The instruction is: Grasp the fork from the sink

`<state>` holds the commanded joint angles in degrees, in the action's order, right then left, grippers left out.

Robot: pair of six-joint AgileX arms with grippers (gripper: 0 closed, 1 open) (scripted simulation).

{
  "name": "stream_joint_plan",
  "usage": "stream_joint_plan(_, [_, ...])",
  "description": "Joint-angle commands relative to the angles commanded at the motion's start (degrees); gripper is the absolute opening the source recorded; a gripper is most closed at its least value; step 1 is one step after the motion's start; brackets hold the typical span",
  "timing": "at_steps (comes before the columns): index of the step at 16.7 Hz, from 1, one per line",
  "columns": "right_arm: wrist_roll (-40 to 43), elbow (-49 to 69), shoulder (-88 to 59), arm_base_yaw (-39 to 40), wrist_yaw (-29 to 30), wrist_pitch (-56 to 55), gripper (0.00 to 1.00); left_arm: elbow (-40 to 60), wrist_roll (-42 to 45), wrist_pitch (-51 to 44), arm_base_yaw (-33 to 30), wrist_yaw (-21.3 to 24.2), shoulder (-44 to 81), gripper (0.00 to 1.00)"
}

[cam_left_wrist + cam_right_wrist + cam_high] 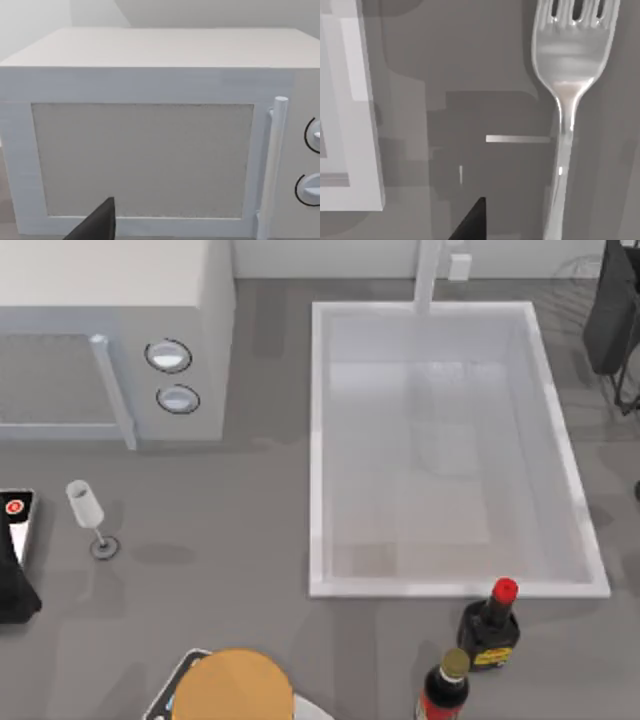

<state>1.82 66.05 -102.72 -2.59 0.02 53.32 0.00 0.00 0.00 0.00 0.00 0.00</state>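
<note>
Overhead, the sink (575, 502) sits right of the microwave (215, 330), my right arm (612, 320) at the far right edge. Up close from my right wrist, the fork (568, 95) lies on grey counter beside the sink's rim; I cannot tell how my jaws stand.

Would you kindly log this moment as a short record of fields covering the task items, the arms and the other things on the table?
fork: silvery fork close up in the right wrist view, beside a pale raised rim corner
sink: white sink at table right, basin pale, faucet post at its far rim
left arm: at the top view's left edge, facing the microwave
right arm: at the top view's right edge, beyond the sink
other items: wine glass; two dark bottles near the sink's front rim; orange round object
</note>
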Motion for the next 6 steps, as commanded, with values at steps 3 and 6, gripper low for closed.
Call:
stream_joint_plan(3, [0.00,0.00,0.00,0.00,0.00,0.00,1.00,0.00,0.00,0.00,0.00,0.00,0.00,1.00])
stream_joint_plan(6, [0.00,0.00,0.00,0.00,0.00,0.00,1.00,0.00,0.00,0.00,0.00,0.00,0.00,1.00])
